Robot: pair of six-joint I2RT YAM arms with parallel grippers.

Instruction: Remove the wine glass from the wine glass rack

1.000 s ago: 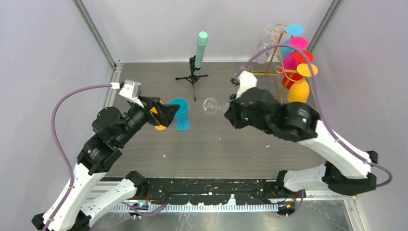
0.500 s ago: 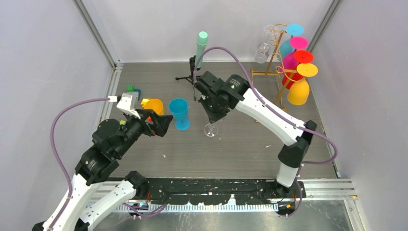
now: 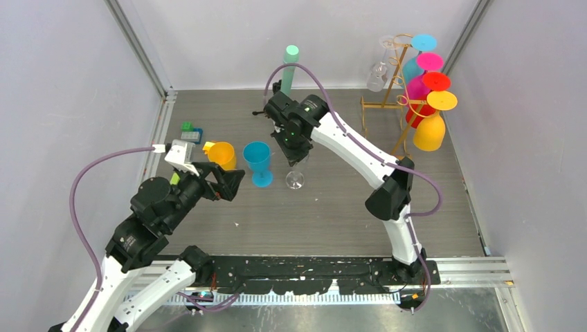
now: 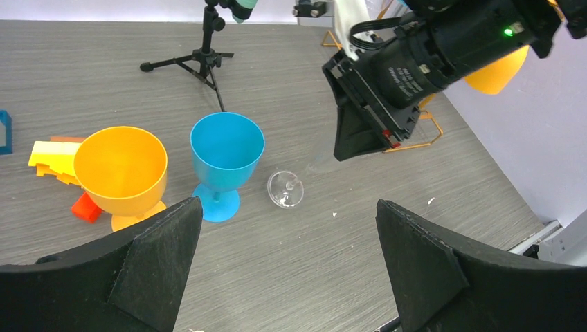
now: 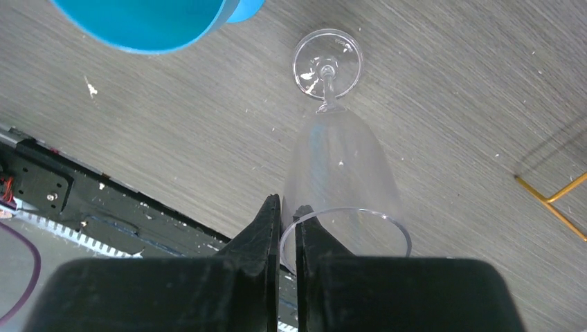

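The clear wine glass [image 3: 295, 178] is held tilted just right of a blue goblet [image 3: 257, 160], its foot [image 4: 286, 189] at the table surface. My right gripper [image 3: 293, 153] is above it, shut on the glass rim [image 5: 342, 166], one finger inside the bowl and one outside. The gold wire wine glass rack [image 3: 392, 81] stands at the back right with several coloured glasses and one clear glass hanging on it. My left gripper [image 3: 232, 181] is open and empty, well above the table to the left of the goblets; its fingers [image 4: 166, 242] frame the scene.
An orange goblet [image 3: 221, 153] stands left of the blue one. Small coloured blocks [image 3: 192, 129] lie at the left. A black tripod with a mint-green cylinder [image 3: 287, 69] stands at the back centre. Grey walls close the sides and back.
My right arm has swung left from near the rack, turning the clear glass from sideways toward upright and lowering it beside the blue goblet. My left gripper has drawn back toward the near edge.
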